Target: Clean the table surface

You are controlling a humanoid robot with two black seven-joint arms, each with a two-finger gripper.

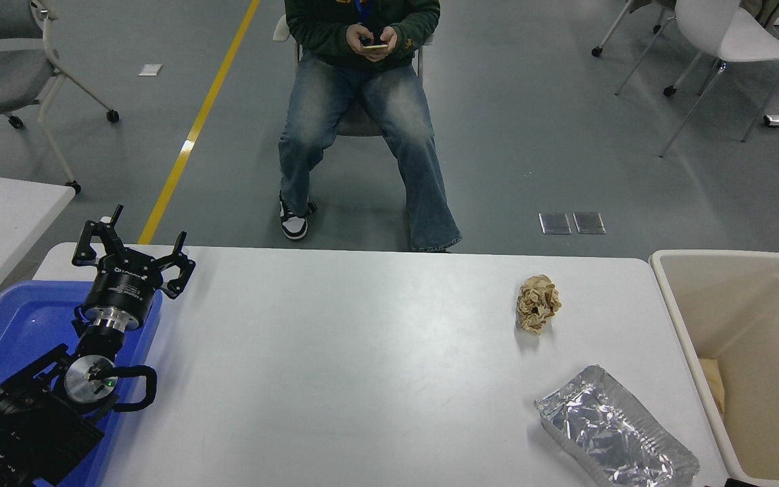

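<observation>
My right pincer was out of sight and my left gripper (134, 251) sat parked, spread and empty, so I judged it best to lift the foil container (537, 303) off the table surface (362, 352) into the bin (690, 325).

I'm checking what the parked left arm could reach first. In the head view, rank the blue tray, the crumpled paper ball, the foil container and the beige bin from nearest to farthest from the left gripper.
From the left gripper:
1. Blue tray, directly beneath it, left edge.
2. Crumpled paper ball, right of centre.
3. Foil container, near right corner.
4. Beige bin, beside the table's right end.
</observation>
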